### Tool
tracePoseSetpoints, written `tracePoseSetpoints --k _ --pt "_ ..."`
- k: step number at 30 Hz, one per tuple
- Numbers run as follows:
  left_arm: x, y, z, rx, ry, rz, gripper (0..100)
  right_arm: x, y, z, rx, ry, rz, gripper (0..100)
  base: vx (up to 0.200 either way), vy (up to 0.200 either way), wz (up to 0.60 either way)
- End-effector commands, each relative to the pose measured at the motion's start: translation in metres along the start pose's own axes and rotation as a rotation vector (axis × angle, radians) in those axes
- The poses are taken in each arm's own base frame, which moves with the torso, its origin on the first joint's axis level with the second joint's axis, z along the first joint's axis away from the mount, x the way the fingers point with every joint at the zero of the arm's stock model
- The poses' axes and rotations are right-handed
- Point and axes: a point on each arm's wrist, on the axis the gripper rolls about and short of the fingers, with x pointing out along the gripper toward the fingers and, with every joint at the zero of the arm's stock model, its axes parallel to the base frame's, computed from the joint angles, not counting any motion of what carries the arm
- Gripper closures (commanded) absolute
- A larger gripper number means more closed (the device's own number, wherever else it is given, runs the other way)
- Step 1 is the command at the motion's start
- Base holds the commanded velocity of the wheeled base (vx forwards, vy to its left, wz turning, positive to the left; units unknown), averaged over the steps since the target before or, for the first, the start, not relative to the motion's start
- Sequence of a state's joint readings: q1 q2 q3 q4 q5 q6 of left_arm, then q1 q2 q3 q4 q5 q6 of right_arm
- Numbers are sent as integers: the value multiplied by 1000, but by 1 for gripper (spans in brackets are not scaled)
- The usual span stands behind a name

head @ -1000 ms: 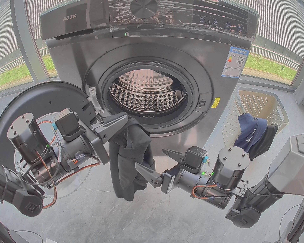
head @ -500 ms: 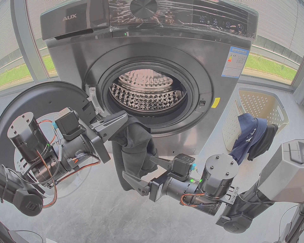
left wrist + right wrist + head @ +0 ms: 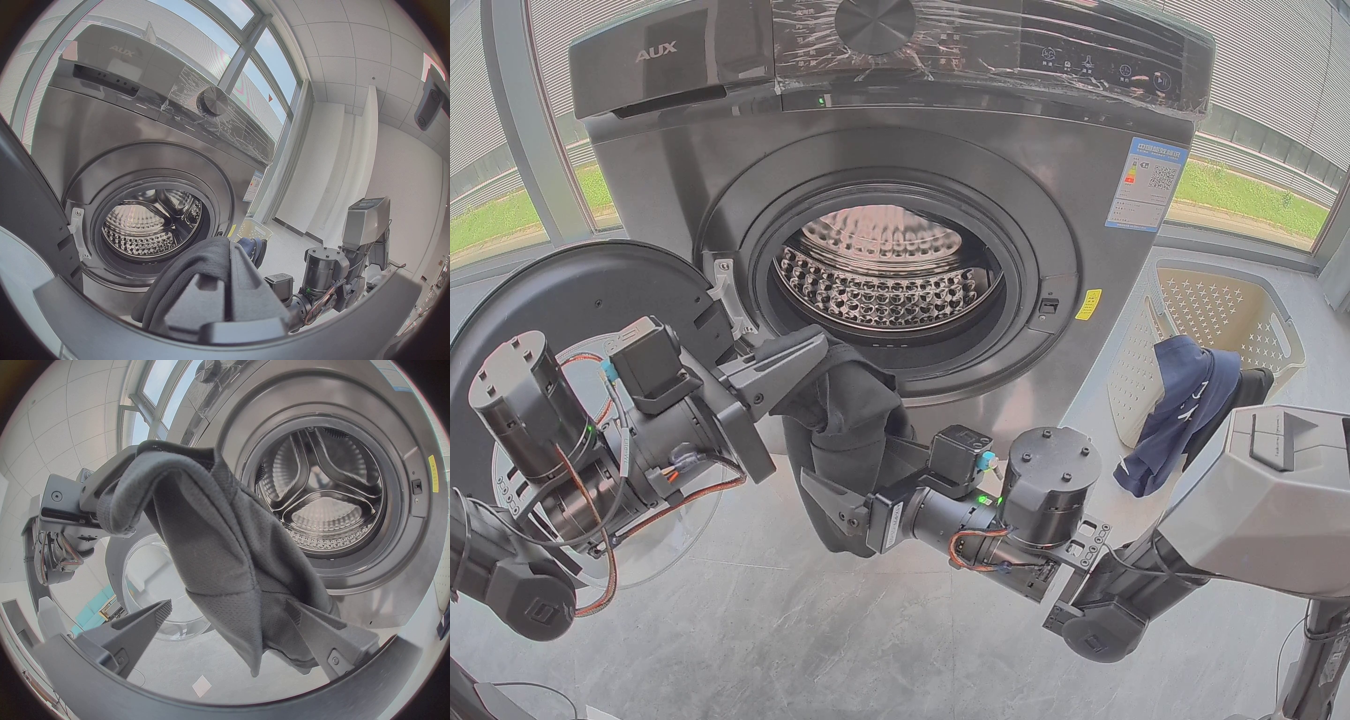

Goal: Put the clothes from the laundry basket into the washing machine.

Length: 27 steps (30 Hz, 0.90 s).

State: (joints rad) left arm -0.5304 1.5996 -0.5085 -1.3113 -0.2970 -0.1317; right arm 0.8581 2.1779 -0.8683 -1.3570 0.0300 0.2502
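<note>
A dark grey garment (image 3: 844, 422) hangs in front of the washing machine's open drum (image 3: 881, 267), just below its rim. My left gripper (image 3: 811, 354) is shut on the garment's top fold. In the left wrist view the cloth (image 3: 197, 262) drapes over the left gripper (image 3: 229, 304). My right gripper (image 3: 844, 469) is open, low at the garment's hanging part. In the right wrist view its fingers (image 3: 154, 615) stand on either side of the cloth (image 3: 225, 547), which hangs between them. The laundry basket (image 3: 1228, 319) stands at the right.
The round machine door (image 3: 572, 300) is swung open at the left, behind my left arm. A blue garment (image 3: 1186, 403) and a black one (image 3: 1247, 389) hang over the basket's front rim. Grey tiled floor (image 3: 759, 637) lies in front of the machine.
My right arm has moved left to the hanging garment, so its open fingers now straddle the lower cloth, which has bunched upward. The left gripper has held its place.
</note>
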Motion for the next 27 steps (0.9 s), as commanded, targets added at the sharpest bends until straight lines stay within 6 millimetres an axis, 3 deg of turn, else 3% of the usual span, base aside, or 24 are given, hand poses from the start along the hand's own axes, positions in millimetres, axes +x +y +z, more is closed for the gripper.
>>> tracePoseSetpoints --k 1,10,16,17,27 --pt "1 0 -1 -1 2 -1 100 4 5 -1 2 -7 16 0 0 0 0" --pt "1 2 -3 -3 9 8 100 8 28 4 5 -37 79 0 0 0 0" --pt "2 2 -3 -2 7 12 100 10 29 3 5 -49 82 0 0 0 0" --pt "2 2 -2 -2 5 12 100 12 30 5 5 -60 83 100 0 0 0" --pt "2 4 -3 -4 8 18 100 12 23 14 6 -92 47 100 0 0 0"
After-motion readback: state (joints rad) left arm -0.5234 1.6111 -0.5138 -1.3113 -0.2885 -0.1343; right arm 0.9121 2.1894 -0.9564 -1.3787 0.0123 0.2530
